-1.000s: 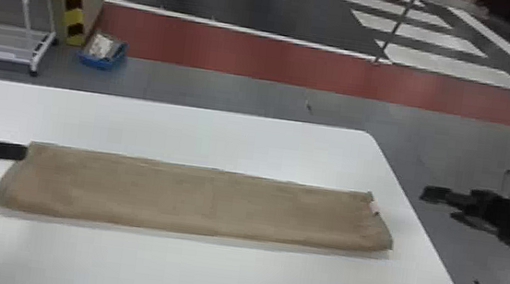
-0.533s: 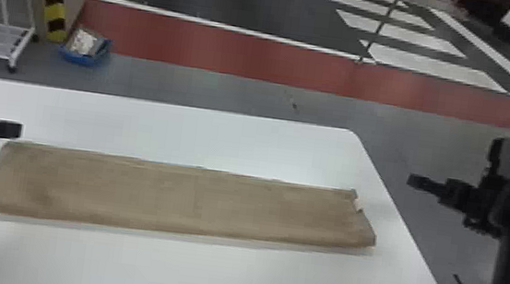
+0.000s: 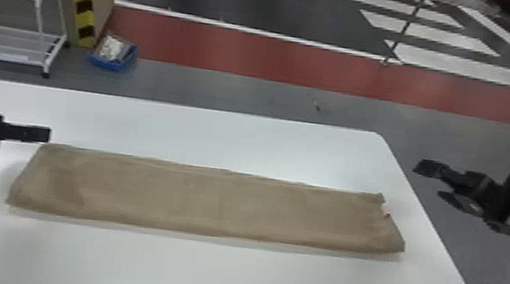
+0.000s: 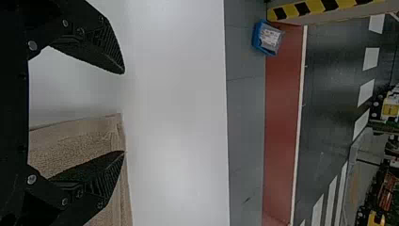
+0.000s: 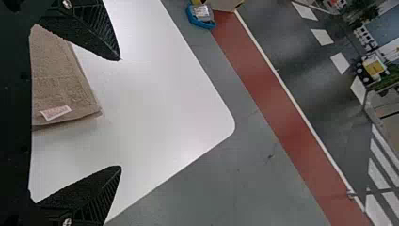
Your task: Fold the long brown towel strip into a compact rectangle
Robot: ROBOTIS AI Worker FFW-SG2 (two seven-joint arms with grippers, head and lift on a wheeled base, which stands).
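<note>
The brown towel strip [image 3: 214,201] lies flat and long across the white table, a small white tag at its right end. My left gripper [image 3: 48,135] is at the towel's back left corner, beside its short end; in the left wrist view the open left gripper [image 4: 124,112] has towel [image 4: 70,141] below one finger. Off the table's right edge, my right gripper [image 3: 425,183] stands apart from the towel. The right wrist view has the right gripper [image 5: 120,113] wide open, the tagged towel end [image 5: 61,80] partly behind one finger.
The white table [image 3: 205,272] has its rounded back right corner near the right arm. Beyond it on the floor are a blue bin [image 3: 114,54] and a white shelf rack [image 3: 10,44] at the back left.
The head view has shifted slightly back and forth sideways. My right gripper's two fingers appear more spread than half a second ago. The towel lies as before.
</note>
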